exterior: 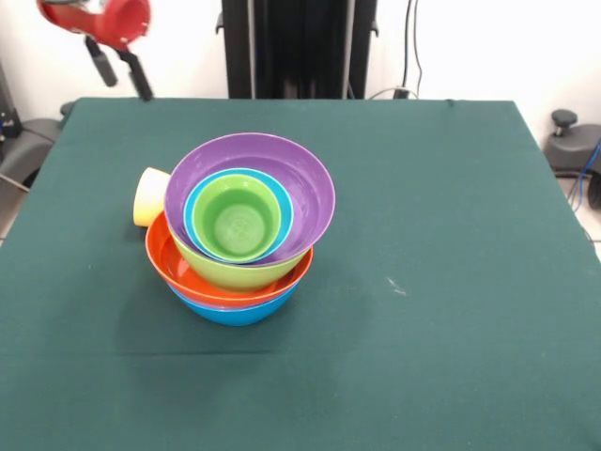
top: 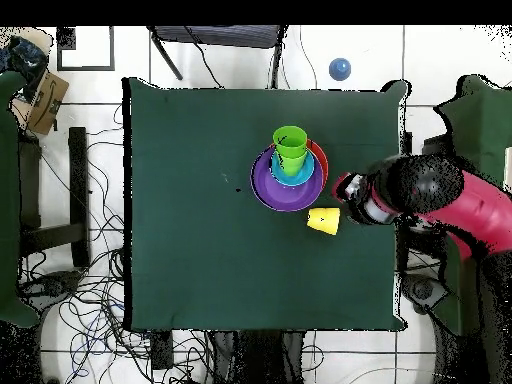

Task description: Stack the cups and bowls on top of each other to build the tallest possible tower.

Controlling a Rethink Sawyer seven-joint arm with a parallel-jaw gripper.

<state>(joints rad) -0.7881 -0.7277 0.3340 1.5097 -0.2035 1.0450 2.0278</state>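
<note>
1. Tablecloth: dark green and bare along the near edge in the front view. The overhead view shows its full outline, with cables on the floor around it.

2. Tower: it stands left of the table's centre in the front view. From the bottom up: blue bowl, orange bowl, lime green bowl, purple bowl, cyan bowl, light green cup. The upper bowls tilt toward the camera, so their insides show.

3. View difference, tower: the front view looks into the light green cup and shows its floor. The overhead view shows that cup's side wall, so it reads as the tallest piece. In the overhead view the blue bowl is hidden, and only a sliver of the orange bowl shows.

4. Pale yellow cup: it lies on its side just behind and left of the tower, mouth facing away from it. The front view does not show whether it touches the tower; the overhead view shows it just beside the purple bowl's rim, apart from the stack.

5. Gripper: at the table's far left corner in the front view, raised and holding nothing. Two dark fingers stand apart. The red wrist housing is cut off at the top edge. In the overhead view the arm's body covers the fingers.
</note>
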